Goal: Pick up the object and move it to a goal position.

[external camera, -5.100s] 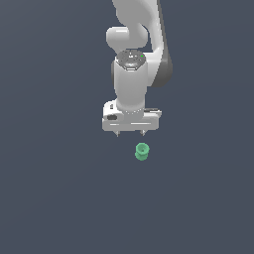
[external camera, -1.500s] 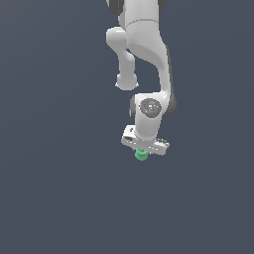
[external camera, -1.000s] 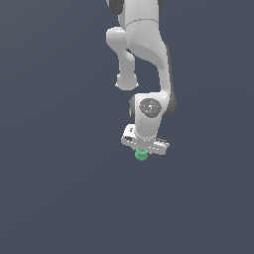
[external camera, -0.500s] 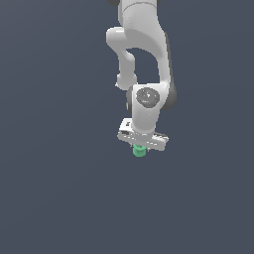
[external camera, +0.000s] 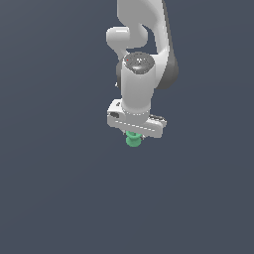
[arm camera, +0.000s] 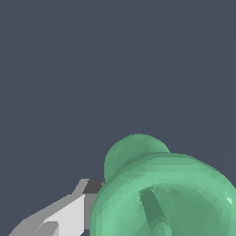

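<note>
My tool [external camera: 133,137], the white two-fingered end of the Panda arm, is pinching the small mint-green spool-shaped piece [external camera: 133,140]. In the exterior view the spool pokes out just beneath the tool's crossbar. Most of its body is tucked up between the fingers, so only its lower flare shows clear.

Through the wrist camera the spool [arm camera: 161,193] fills much of the picture. I see one rounded flare close to the lens and the other flare beyond it. One light-grey finger [arm camera: 69,214] with its dark pad lies tight against the spool's side. I cannot see the opposite finger from here.

Behind everything is a plain dark slate-blue ground [external camera: 54,198]. I see no shadow or contact line, so I cannot tell how far the spool is off the surface. No goal marker shows in either view.

I judge the step in hand to be the carry. I would keep the squeeze constant and translate smoothly without jerks. I would also avoid rotating the wrist, since a rounded waist could pivot between flat pads. I would watch the wrist view for any creep of the green against the finger pad.
</note>
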You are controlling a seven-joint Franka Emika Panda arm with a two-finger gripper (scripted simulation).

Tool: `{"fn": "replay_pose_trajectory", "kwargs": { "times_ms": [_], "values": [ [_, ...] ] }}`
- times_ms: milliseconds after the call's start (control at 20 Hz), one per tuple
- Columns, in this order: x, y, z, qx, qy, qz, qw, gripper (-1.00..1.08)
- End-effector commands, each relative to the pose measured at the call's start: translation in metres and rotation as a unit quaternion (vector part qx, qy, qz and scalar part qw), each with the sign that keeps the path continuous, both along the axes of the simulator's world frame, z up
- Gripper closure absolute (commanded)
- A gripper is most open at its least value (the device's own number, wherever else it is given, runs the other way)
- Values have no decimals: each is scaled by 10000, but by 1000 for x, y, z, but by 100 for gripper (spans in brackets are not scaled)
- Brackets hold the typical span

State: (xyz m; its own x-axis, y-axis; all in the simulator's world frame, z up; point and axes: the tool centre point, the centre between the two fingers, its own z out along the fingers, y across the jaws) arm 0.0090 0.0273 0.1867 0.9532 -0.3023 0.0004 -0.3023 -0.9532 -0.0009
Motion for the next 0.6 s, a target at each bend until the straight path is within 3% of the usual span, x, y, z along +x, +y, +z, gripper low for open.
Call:
{"fn": "replay_pose_trajectory", "kwargs": {
  "times_ms": [0, 550],
  "values": [
    [0, -10, 30, 1, 1, 0, 10000, 108],
    [7, -49, 151, 0, 2, 0, 10000, 108]
  ]
}}
